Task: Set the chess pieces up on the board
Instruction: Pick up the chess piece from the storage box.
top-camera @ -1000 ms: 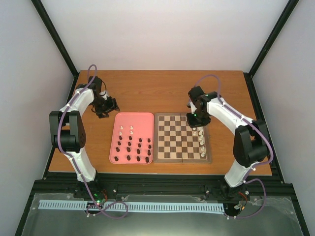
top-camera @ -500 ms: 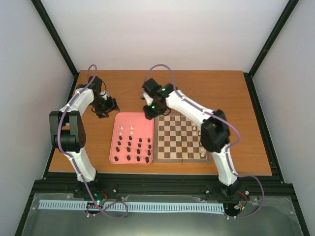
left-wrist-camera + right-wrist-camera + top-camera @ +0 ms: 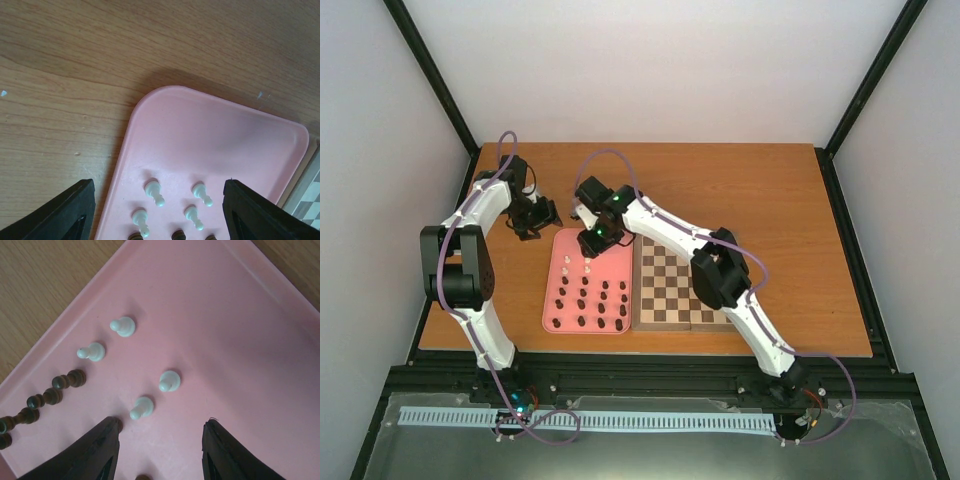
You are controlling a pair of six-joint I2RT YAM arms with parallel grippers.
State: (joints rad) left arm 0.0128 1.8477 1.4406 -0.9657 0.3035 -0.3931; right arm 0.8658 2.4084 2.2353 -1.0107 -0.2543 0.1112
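released and empty, right claw (image 3: 162, 427) low over pink tray (image 3: 240, 340). just ahead of its fingers, four white pawns (image 3: 170, 380); beside those, dark pieces (image 3: 67, 380). off to its right, board (image 3: 665, 290), partly hidden under the arm. left claw (image 3: 159, 185) likewise released, over tabletop (image 3: 75, 75) and the tray's corner.

I log: left arm (image 3: 490, 330), right arm (image 3: 757, 328) alike: white link shells, black joint housings. Purple cable (image 3: 610, 151) loops along each. Green LED (image 3: 617, 200) on right wrist. Fingers (image 3: 65, 212) matte black.

The right arm (image 3: 720, 275) covers much of the board (image 3: 660, 290), perhaps hiding pieces; dark pieces (image 3: 177, 235) sit cropped at the left wrist view's bottom edge.
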